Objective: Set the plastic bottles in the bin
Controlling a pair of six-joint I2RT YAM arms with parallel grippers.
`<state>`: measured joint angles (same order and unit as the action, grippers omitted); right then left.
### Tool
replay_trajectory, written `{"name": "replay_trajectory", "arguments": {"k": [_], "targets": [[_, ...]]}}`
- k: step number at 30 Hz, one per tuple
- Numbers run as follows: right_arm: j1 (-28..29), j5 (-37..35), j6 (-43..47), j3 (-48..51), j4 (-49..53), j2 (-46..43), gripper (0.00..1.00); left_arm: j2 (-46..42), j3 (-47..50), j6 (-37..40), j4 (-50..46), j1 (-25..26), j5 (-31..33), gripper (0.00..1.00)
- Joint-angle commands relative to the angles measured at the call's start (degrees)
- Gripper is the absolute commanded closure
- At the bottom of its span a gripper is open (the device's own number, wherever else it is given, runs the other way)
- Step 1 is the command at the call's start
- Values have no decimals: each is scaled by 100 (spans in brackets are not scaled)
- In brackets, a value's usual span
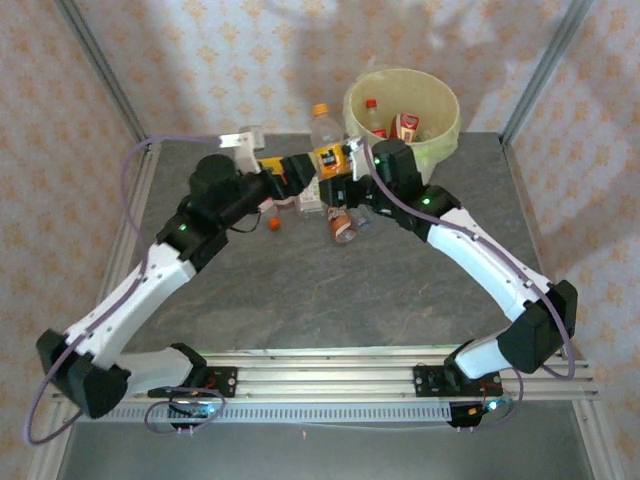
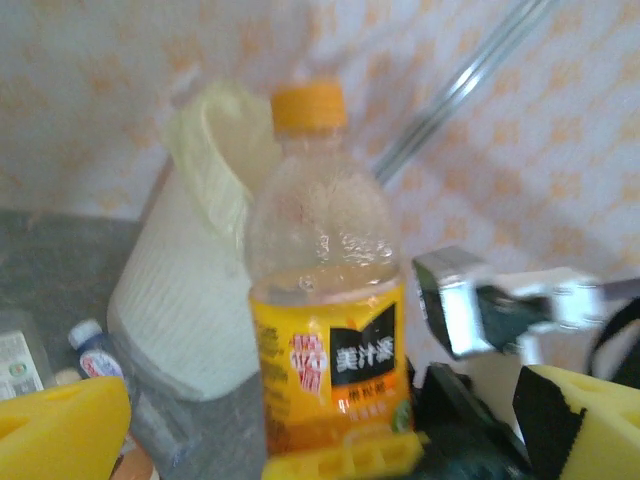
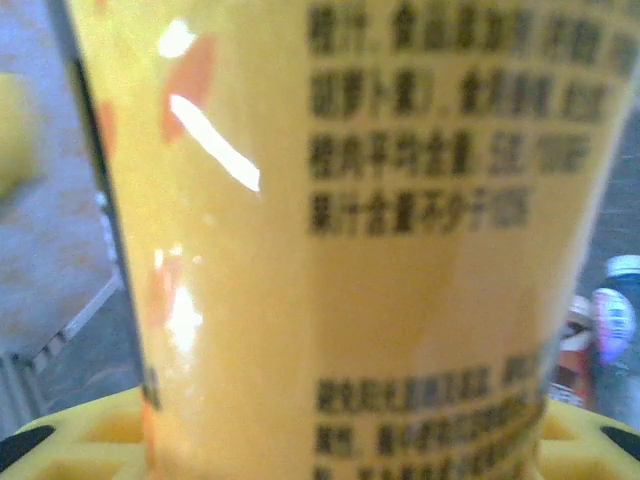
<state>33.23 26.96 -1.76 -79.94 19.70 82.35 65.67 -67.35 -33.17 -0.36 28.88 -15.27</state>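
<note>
While the left gripper (image 1: 292, 175) stands spread, the right gripper (image 1: 335, 160) pinches an upright orange-capped bottle (image 2: 325, 300) at its label (image 2: 330, 365). Bin (image 1: 448, 128): just beyond and right of that bottle, right arm (image 1: 480, 255) nearer, two bottles (image 1: 372, 112) already inside.

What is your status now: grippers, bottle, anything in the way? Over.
Left gripper open beside orange-capped bottle. Right gripper shut on it, bottle upright. Bin close behind; loose bottles lying on table near the grippers. Over.
</note>
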Motion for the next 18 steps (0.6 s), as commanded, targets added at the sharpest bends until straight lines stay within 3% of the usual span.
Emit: {"name": "replay_trajectory", "arguments": {"k": [1, 5, 10, 18], "targets": [[-222, -340, 196, -321, 293, -52, 52, -426, 469, -147, 505, 3, 717, 0], [-423, -542, 341, -635, 457, 12, 52, -724, 592, -103, 210, 3, 1191, 0], [-844, -794, 604, -1398, 739, 193, 52, -704, 308, -475, -1422, -3, 3070, 0], [-1758, -1612, 445, -2729, 774, 1290, 51, -301, 314, -742, -2407, -1, 3696, 0]]}}
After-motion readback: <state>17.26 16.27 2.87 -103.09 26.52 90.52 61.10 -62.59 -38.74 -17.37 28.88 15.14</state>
